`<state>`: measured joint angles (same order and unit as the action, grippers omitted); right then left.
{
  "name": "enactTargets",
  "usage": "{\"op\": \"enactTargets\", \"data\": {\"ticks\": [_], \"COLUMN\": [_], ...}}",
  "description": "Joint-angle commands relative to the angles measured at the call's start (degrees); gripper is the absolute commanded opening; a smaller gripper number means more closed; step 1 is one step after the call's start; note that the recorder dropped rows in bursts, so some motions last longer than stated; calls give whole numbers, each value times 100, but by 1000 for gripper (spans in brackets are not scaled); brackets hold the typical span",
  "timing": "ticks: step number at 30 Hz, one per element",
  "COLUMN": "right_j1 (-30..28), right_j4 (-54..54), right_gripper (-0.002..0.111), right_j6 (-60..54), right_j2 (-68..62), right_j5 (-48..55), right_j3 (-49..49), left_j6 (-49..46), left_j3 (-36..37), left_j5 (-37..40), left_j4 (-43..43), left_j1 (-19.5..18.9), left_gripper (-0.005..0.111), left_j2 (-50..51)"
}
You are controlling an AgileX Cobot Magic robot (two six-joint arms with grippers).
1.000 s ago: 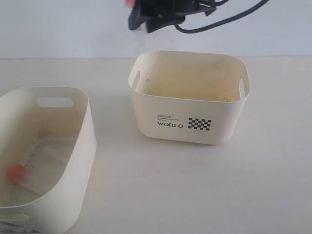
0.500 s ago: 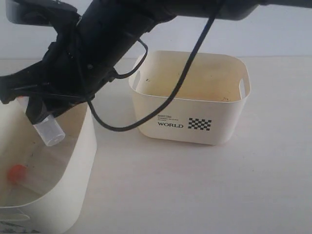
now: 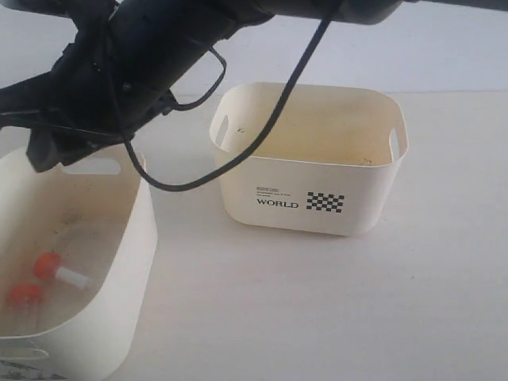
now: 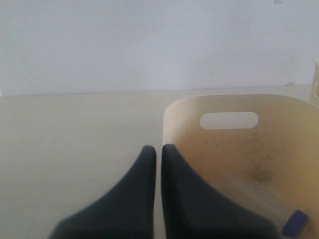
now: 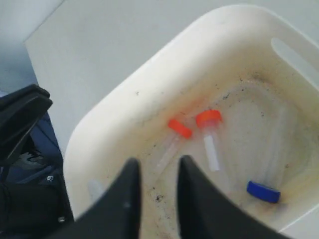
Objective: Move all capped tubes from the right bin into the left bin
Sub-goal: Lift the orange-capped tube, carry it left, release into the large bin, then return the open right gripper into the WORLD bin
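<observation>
The left bin (image 3: 119, 262) holds two orange-capped tubes, one (image 3: 49, 267) beside the other (image 3: 24, 295). In the right wrist view that bin (image 5: 114, 99) shows two orange caps (image 5: 179, 128) (image 5: 208, 118) and a blue-capped tube (image 5: 263, 191). My right gripper (image 5: 158, 160) hangs open and empty above them; its arm reaches across the exterior view to the left bin's far rim (image 3: 49, 159). My left gripper (image 4: 158, 148) is shut on nothing, just outside the left bin (image 4: 234, 144), with the blue cap (image 4: 297, 221) in sight. The right bin (image 3: 309, 171), printed "WORLD", shows no tubes in its visible part.
The right arm's black cable (image 3: 238, 151) loops down between the two bins. A pale tabletop (image 3: 333, 302) surrounds both bins, with a plain wall behind. The right bin's floor is hidden by its front wall.
Half a second ago the right gripper held a clear tube over the left bin. That tube now lies inside the bin with an orange cap, and the gripper has lifted slightly, open.
</observation>
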<state>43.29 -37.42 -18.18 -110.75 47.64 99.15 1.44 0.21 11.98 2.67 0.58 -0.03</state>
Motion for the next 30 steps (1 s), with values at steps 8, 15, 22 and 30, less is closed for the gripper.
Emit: {"op": "enactTargets", "data": {"ticks": [8, 15, 22, 30], "right_j1": [-494, -1895, -1878, -1878], "right_j4": [6653, 4552, 4825, 5101], "right_gripper": [0, 0, 0, 0], "right_j6": [4194, 4650, 4447, 4029], "right_j2": [90, -300, -840, -1220], "right_j5": [2232, 2232, 2232, 2232], "right_j3": [551, 822, 825, 825], "left_j6": [54, 54, 54, 54], "left_j3": [-21, -21, -21, -21], "left_j5": [47, 136, 178, 178], "left_j4": [13, 13, 13, 13], "left_j1": [-2, -2, -2, -2], "left_gripper": [4, 4, 4, 4], "left_j2": [3, 3, 3, 3]}}
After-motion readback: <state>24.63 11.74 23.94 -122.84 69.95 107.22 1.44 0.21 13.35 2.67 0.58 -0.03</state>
